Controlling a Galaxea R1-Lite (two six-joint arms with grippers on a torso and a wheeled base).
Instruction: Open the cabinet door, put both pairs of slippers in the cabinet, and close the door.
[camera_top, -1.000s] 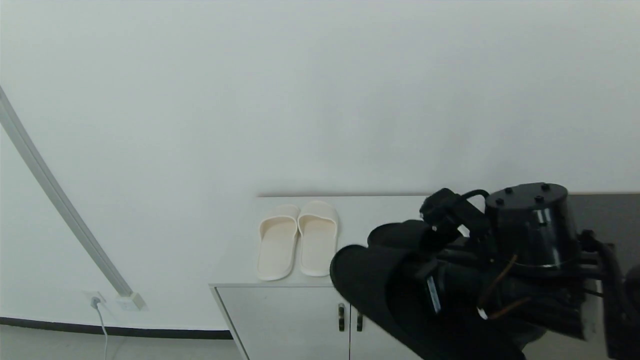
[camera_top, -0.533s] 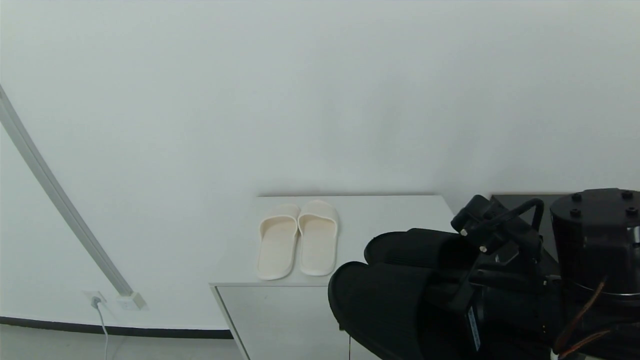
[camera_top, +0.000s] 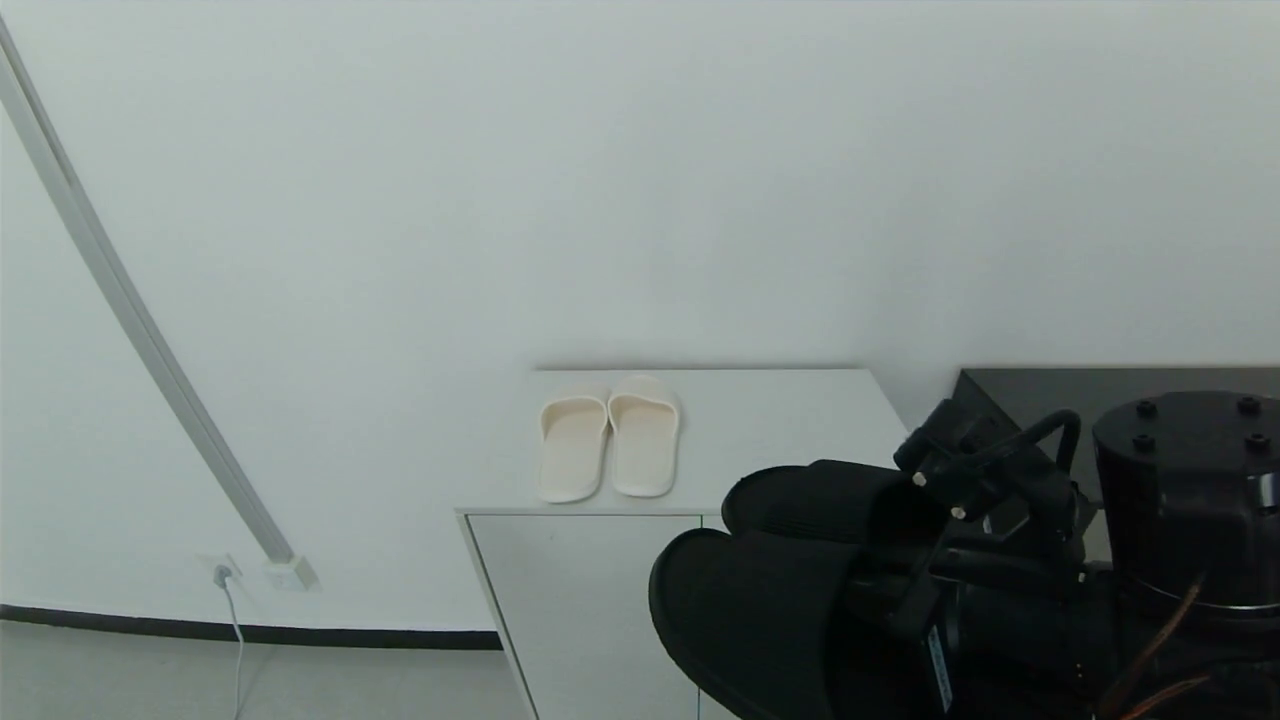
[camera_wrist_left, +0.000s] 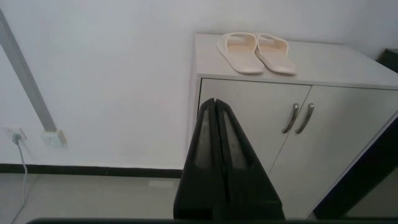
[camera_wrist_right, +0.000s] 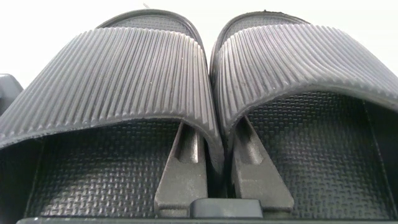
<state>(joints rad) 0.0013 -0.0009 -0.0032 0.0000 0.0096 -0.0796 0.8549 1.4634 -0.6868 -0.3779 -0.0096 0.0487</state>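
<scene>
A cream pair of slippers (camera_top: 610, 436) lies side by side on top of the white cabinet (camera_top: 780, 410), near its left end; the cream slippers (camera_wrist_left: 256, 52) lie above the shut doors and their two handles (camera_wrist_left: 298, 118). My right gripper (camera_wrist_right: 216, 146) is shut on the black ribbed slippers (camera_wrist_right: 155, 68), its fingers (camera_wrist_right: 183, 171) under the straps pinching the pair together. The black slippers (camera_top: 770, 590) hang in front of the cabinet's right half. My left gripper (camera_wrist_left: 215, 106) is shut on nothing, low and in front of the left door.
A dark piece of furniture (camera_top: 1100, 385) adjoins the cabinet on the right. A wall socket with a cable (camera_top: 222, 574) and a slanted grey conduit (camera_top: 130, 310) are on the wall to the left. Bare floor (camera_wrist_left: 93, 199) lies before the cabinet.
The right arm swung to the right with the black slippers still held. The whole head view then shifted, the cabinet appearing smaller and higher, so the camera moved.
</scene>
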